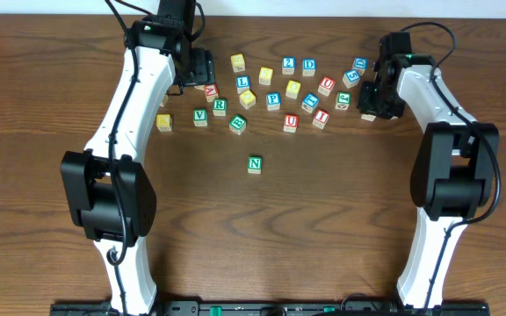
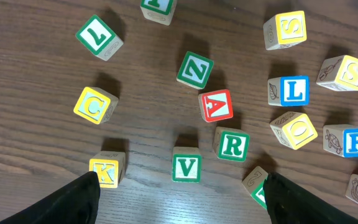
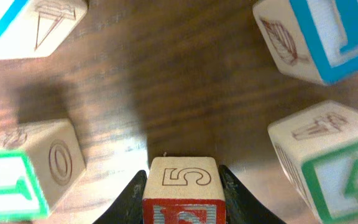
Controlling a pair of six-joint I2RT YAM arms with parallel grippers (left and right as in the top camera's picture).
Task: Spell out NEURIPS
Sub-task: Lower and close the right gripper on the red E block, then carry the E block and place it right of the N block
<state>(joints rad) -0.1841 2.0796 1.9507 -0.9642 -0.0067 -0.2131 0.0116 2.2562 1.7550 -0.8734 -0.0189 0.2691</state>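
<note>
Red-faced cube (image 3: 183,208) is cut off below — green-framed cube (image 2: 254,180) half behind a finger (image 2: 303,202).

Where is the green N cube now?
Overhead view: the green N cube stands alone mid-table, below the cluster of cubes; nearest is a tilted green cube above-left.

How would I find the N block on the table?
Look at the brown wooden table. Nearer the robot's base than the crowd of letter blocks, one block sits all alone: the N block. Its letter and frame are green, and no other block is close to it.
</note>
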